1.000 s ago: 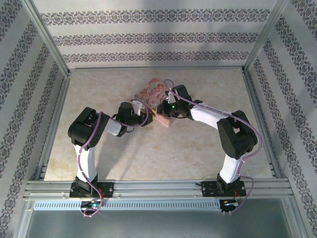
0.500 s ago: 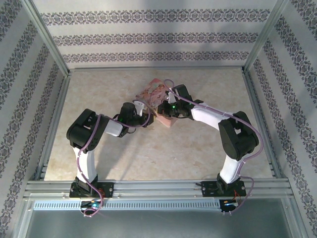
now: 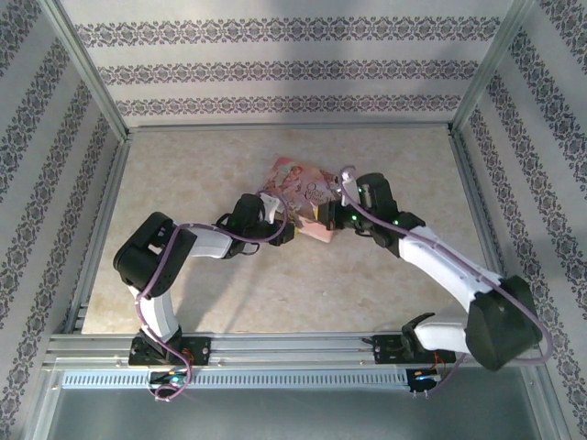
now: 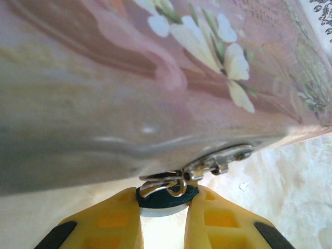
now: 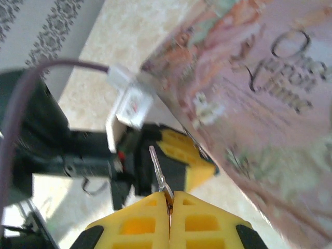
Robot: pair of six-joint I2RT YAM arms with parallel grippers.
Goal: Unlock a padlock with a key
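— Left gripper (image 4: 163,207): can it be said what is held?
— Its yellow fingers (image 4: 114,223) are seen pressed to either side of the padlock (image 4: 167,193), so the lock is judged to be pinched. Over the last second those fingers were drawn in, and the arm was stretched lower toward the box.
— And the right gripper (image 5: 169,199)?
— It is clamped fully on the key (image 5: 157,168), whose thin blade is left sticking up from between the fingertips. That arm has been swung from above the box out to its right side, so more of the lid is uncovered. The blade is pointed toward the left gripper, apart from it.
— What is meant by that for the task?
— The lock is taken as steadied and the key as brought near. Insertion is not yet made.
— Where is the padlock?
— It is hung by its silvery loop from the metal latch (image 4: 225,155) at the edge of the box (image 4: 155,78), close above the table (image 4: 290,197).
— Materials?
— The lock body is small, dark blue and rounded, and its loop is thin bright metal. The fingers are of hard plastic moulded in a grid. Beyond them the box is flat, glossy and pink, printed with flowers and script. The table is pale and marbled. Striped, patterned walls (image 3: 293,69) are set behind.
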